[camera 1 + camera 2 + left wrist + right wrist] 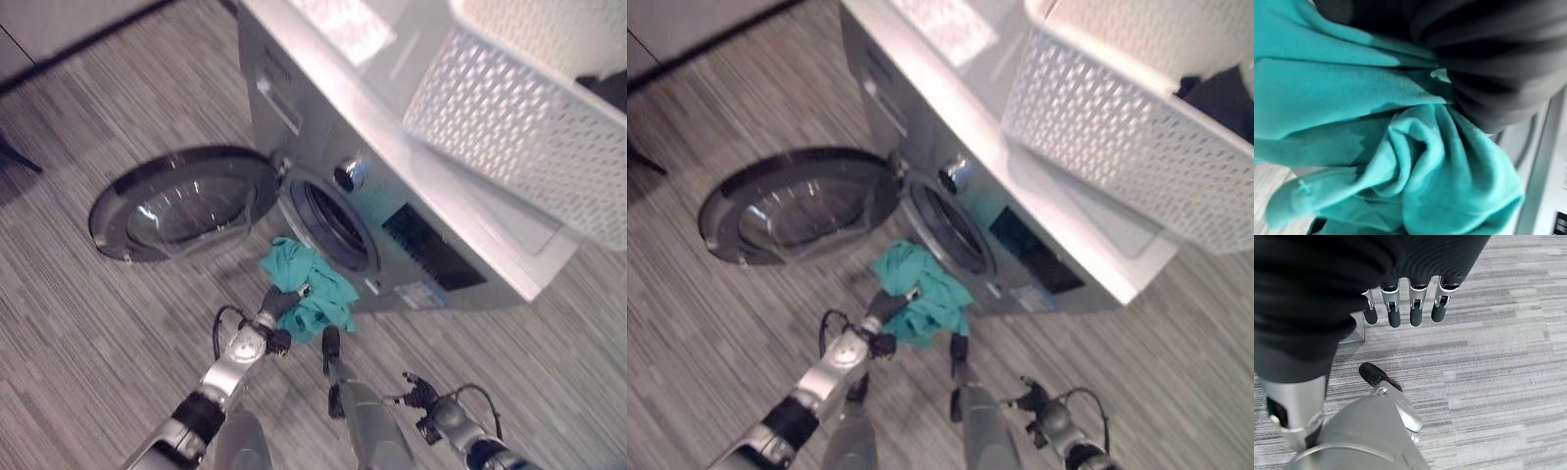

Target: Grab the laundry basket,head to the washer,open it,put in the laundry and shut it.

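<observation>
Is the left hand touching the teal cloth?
Touching. In the left wrist view the teal cloth bunches out of the left hand, gathered tight against its dark cover.

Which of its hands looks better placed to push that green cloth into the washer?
The left hand: it already grips the green cloth just below the washer's open drum. The right hand hangs low over the floor, holding nothing.

Both eye views look down at the washer (392,196); wrist views sit close, the left against teal cloth (1352,122).
</observation>
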Motion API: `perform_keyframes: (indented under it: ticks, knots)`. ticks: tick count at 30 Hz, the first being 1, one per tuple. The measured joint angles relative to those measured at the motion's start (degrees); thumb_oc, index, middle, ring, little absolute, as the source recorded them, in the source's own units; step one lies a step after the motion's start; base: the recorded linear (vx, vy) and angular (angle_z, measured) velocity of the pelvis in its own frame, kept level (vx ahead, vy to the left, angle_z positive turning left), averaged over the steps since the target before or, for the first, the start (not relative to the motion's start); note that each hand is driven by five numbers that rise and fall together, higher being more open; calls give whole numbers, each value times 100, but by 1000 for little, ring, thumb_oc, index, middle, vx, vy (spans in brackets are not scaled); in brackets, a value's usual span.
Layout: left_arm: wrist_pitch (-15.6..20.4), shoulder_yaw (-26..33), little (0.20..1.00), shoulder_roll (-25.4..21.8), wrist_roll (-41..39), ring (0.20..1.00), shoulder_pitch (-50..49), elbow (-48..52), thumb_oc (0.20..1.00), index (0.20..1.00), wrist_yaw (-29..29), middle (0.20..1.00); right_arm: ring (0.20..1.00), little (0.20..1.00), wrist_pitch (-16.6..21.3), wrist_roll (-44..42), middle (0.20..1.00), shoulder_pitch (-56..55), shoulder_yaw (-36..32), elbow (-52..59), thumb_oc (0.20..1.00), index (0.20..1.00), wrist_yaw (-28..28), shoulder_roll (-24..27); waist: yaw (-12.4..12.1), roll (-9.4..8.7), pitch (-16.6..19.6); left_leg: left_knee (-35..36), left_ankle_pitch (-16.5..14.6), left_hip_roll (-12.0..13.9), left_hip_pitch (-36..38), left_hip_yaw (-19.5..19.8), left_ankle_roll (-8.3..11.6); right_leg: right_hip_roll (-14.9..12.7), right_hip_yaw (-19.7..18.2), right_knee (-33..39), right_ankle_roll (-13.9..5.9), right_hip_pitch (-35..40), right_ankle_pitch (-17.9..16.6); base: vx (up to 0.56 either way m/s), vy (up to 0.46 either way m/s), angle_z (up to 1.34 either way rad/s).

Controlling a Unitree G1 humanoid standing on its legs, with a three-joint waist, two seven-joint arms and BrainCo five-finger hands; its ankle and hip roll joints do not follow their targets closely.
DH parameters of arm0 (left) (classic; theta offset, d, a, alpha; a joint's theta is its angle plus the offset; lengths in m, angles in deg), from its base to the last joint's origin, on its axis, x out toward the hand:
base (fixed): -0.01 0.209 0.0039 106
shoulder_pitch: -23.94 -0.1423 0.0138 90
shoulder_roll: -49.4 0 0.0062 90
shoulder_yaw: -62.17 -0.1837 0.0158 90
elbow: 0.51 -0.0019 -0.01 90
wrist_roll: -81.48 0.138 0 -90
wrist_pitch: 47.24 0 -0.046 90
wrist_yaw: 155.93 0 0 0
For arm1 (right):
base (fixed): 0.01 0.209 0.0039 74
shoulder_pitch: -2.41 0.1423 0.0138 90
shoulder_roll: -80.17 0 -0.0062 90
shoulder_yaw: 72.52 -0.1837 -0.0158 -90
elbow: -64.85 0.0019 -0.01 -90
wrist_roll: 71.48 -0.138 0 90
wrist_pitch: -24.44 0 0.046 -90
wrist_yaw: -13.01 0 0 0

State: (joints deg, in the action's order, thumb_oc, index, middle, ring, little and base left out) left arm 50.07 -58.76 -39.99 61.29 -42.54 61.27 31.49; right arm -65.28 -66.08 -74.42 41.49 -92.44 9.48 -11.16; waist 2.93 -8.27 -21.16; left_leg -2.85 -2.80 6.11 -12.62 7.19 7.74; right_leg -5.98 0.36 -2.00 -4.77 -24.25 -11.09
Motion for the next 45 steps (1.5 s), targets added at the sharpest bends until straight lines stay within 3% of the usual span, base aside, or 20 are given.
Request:
perform_keyframes:
  ticks: [1,5,10,17,19,24,29,31,39,45]
  knots:
    - [5,-25,200,-1,-5,200,131,-71,200,200,93,200,1000,1000,-37,24,1000,-130,-131,-276,1000,1000,3,-79,174,-10,-19,-182,-106,-158,-33,-142,-130,-64,-282,16,-89,-18,-24,-81,157,-39]
    - [67,149,200,-10,-17,200,215,-207,200,200,175,200,1000,1000,-174,94,1000,-715,-446,-611,1000,1000,2,-150,408,-11,-14,-580,-449,-312,47,-625,-324,-120,-769,-35,-202,-63,-53,-80,144,-61]
    - [206,201,200,32,-169,200,716,-576,200,200,261,200,1000,1000,-230,-300,1000,-947,-952,-865,1000,1000,-17,-66,802,21,-39,-1386,-906,-422,-449,-966,-426,-118,-1156,-197,-340,-516,-178,-109,120,-45]
    - [319,396,200,23,-243,200,1033,-714,200,200,425,200,1000,1000,-120,-459,1000,-856,-1059,-783,1000,1000,-8,-42,950,46,-162,-2342,-1414,-626,-1125,-1378,-699,-191,-1718,-410,-512,-1152,-172,-62,106,-34]
    - [327,449,200,-1,-244,200,1138,-714,200,200,530,200,1000,1000,-122,-458,1000,-816,-1106,-730,1000,1000,-10,-38,1099,66,-357,-2546,-1480,-702,-1239,-1439,-794,-326,-1711,-424,-586,-1200,-114,-21,22,-11]
    - [406,488,200,-49,-242,200,1350,-719,200,200,624,200,1000,1000,-114,-458,1000,-808,-1098,-280,1000,1000,5,-7,1138,63,-504,-3029,-1704,-704,-1715,-1518,-946,-416,-1662,-493,-759,-1529,22,26,-3,-6]
    - [423,621,200,-82,-248,200,1763,-957,200,200,894,200,1000,1000,-33,-458,1000,-778,-1067,271,1000,1000,5,1,1129,13,-535,-3668,-1992,-522,-2167,-1589,-839,-261,-1553,-882,-710,-1991,-280,-8,-35,-14]
    - [430,686,200,-196,-323,200,2277,-1369,200,200,997,200,1000,1000,-5,-456,1000,-767,-864,630,1000,1000,10,47,1230,-3,-527,-3774,-2058,-464,-2309,-1588,-815,-173,-1554,-960,-702,-2146,-314,-2,-42,-19]
    - [501,1047,200,-802,-766,200,3839,-2371,200,200,1168,200,1000,1000,114,-458,1000,-839,-638,1067,1000,1000,73,153,1578,-113,-466,-3961,-2214,-242,-2498,-1696,-757,51,-1598,-1170,-654,-2442,-258,7,-20,-14]
    - [510,978,200,-1007,-934,200,4820,-3093,200,200,1158,200,1000,1000,160,-459,1000,-885,-624,1190,1000,1000,118,354,1679,-138,-448,-4151,-2242,-187,-2850,-1623,-734,132,-1568,-1427,-588,-2804,-175,8,-11,2]
